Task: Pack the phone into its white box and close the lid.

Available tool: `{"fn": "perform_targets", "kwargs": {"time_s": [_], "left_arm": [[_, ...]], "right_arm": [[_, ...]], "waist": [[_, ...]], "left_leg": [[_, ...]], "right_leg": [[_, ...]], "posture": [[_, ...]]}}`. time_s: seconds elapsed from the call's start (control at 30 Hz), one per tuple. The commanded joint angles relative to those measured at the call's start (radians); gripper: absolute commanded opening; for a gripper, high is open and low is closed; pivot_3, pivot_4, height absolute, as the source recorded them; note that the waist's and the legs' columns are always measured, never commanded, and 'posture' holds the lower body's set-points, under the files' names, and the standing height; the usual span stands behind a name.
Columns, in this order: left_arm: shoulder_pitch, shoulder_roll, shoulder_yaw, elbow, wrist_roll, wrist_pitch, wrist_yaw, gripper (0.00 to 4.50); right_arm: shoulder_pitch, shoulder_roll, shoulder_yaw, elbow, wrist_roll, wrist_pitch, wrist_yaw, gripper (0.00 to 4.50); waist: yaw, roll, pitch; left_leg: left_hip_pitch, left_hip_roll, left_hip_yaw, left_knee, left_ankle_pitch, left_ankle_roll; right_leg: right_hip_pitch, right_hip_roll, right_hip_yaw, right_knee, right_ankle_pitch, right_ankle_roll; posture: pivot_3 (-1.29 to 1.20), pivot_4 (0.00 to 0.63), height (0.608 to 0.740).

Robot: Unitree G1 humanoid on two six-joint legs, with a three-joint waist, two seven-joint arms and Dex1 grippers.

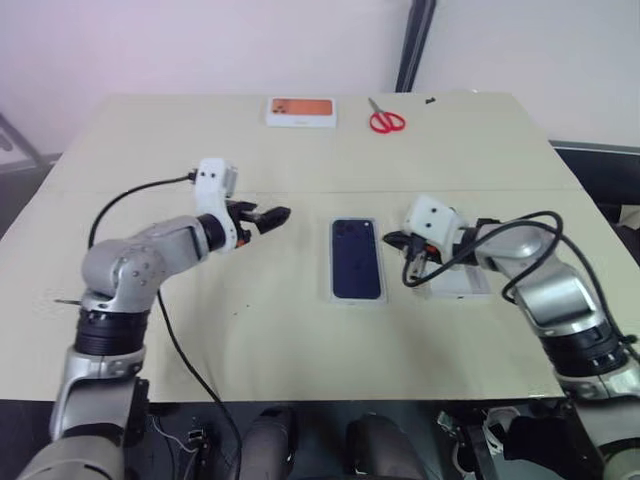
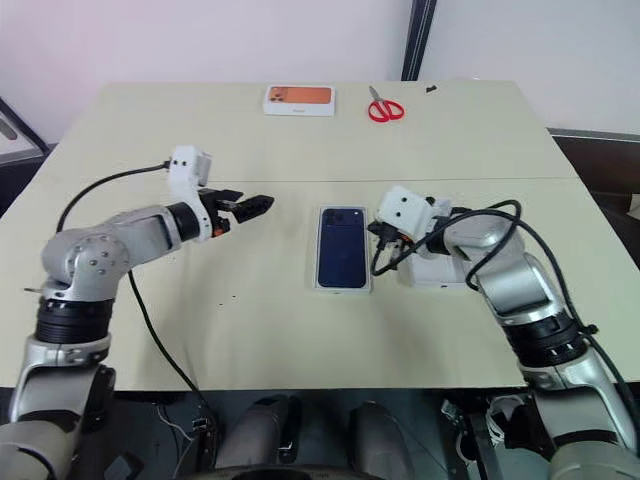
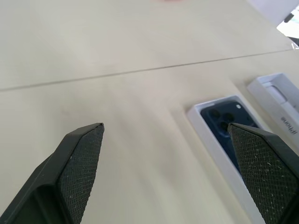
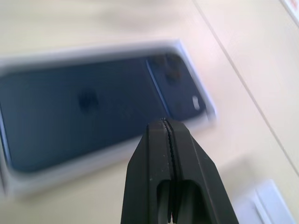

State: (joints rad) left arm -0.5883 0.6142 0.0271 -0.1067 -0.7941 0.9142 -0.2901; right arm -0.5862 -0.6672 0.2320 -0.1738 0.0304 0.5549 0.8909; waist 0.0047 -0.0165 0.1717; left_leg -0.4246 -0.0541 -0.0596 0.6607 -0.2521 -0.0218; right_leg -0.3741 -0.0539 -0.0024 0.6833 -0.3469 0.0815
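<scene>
The phone [image 1: 357, 256] lies back up inside the white box [image 1: 357, 296], its camera cluster at the far end, in the middle of the worktop [image 1: 300, 340]. The box sits between the two hands.

The left hand [image 1: 270, 216] hovers above the worktop, well to the left of the box, its fingers [image 3: 81, 161] spread wide and empty, pointing across toward the phone. In the left wrist view the box's far end and the phone's cameras show just inside one fingertip, with bare worktop between the two pads.

The right hand [image 1: 392, 240] is clenched tight with nothing between its fingers [image 4: 170, 154], the two pads pressed flat together. It sits just beside the box's right edge, near the far end, pointing leftward and a little down at the phone. The tips do not touch the box rim. In the right wrist view the phone fills the space just ahead of the closed tips, camera cluster off to one side.

The lid [image 2: 437, 270] lies on the worktop right of the box, under the right hand's wrist, its pale inside up.

At the far edge, well beyond both hands, lie a white box with orange print [image 1: 301, 110] and red scissors [image 1: 386, 120].
</scene>
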Motion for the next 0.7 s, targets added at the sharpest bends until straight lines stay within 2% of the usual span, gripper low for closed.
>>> {"fn": "perform_targets", "kwargs": {"time_s": [0.03,0.13,0.27,0.37,0.4,0.5,0.57,0.7], "left_arm": [[0.074,0.093,-0.061,-0.074,0.167,-0.184,-0.162,4.47],[0.13,0.119,-0.091,-0.065,0.255,-0.276,-0.236,4.47],[0.151,0.102,-0.117,-0.029,0.322,-0.299,-0.277,4.47],[0.146,0.087,-0.121,-0.021,0.349,-0.291,-0.298,3.74],[0.142,0.083,-0.125,-0.022,0.359,-0.291,-0.306,3.14],[0.104,0.07,-0.147,-0.015,0.392,-0.284,-0.334,1.74],[0.051,0.071,-0.215,0.003,0.449,-0.289,-0.376,0.72],[-0.031,0.035,-0.302,0.032,0.511,-0.287,-0.438,0.72]], "right_arm": [[-0.057,0.056,0.03,0.0,-0.033,0.03,-0.053,0.0],[-0.08,0.089,0.061,0.022,-0.06,0.042,-0.077,0.0],[-0.094,0.097,0.087,0.035,-0.088,0.034,-0.085,0.0],[-0.099,0.089,0.081,0.039,-0.096,0.035,-0.089,0.0],[-0.1,0.082,0.075,0.039,-0.099,0.037,-0.089,0.0],[-0.091,0.033,0.059,0.037,-0.115,0.041,-0.08,0.0],[-0.068,-0.032,0.063,0.027,-0.132,0.02,-0.052,0.0],[-0.048,-0.104,0.088,0.016,-0.156,-0.001,-0.019,0.0]], "waist": [[-0.002,0.001,0.0],[0.003,0.002,0.001],[0.008,0.002,0.001],[0.005,0.001,0.001],[0.004,0.002,0.001],[0.004,0.002,0.001],[0.008,0.002,0.001],[0.005,0.002,0.001]], "left_leg": [[0.0,0.0,0.0,0.0,0.0,0.0],[0.0,0.0,0.0,-0.001,0.0,0.0],[0.0,0.0,0.0,-0.001,0.0,0.001],[-0.001,0.0,0.0,-0.001,-0.001,0.001],[-0.001,0.0,0.0,-0.001,-0.001,0.001],[-0.001,0.0,0.0,-0.001,-0.001,0.001],[-0.001,0.0,0.0,-0.001,-0.001,0.001],[-0.001,-0.001,0.001,0.0,-0.002,0.003]], "right_leg": [[0.0,0.0,0.0,0.0,0.0,0.0],[-0.001,0.0,0.0,0.0,0.0,0.0],[-0.001,-0.001,0.0,0.0,0.0,0.0],[-0.001,-0.001,0.0,0.0,0.0,0.0],[-0.001,-0.001,0.0,0.0,0.0,0.0],[-0.002,-0.001,0.0,0.001,0.0,0.0],[-0.001,-0.001,0.0,0.001,0.0,0.0],[0.0,-0.001,-0.001,0.0,0.0,0.0]], "posture": [[0.0,0.15,0.74],[0.0,0.15,0.74],[0.0,0.15,0.74],[0.0,0.15,0.74],[0.0,0.15,0.74],[0.0,0.15,0.74],[0.0,0.15,0.74],[0.0,0.15,0.74]]}}
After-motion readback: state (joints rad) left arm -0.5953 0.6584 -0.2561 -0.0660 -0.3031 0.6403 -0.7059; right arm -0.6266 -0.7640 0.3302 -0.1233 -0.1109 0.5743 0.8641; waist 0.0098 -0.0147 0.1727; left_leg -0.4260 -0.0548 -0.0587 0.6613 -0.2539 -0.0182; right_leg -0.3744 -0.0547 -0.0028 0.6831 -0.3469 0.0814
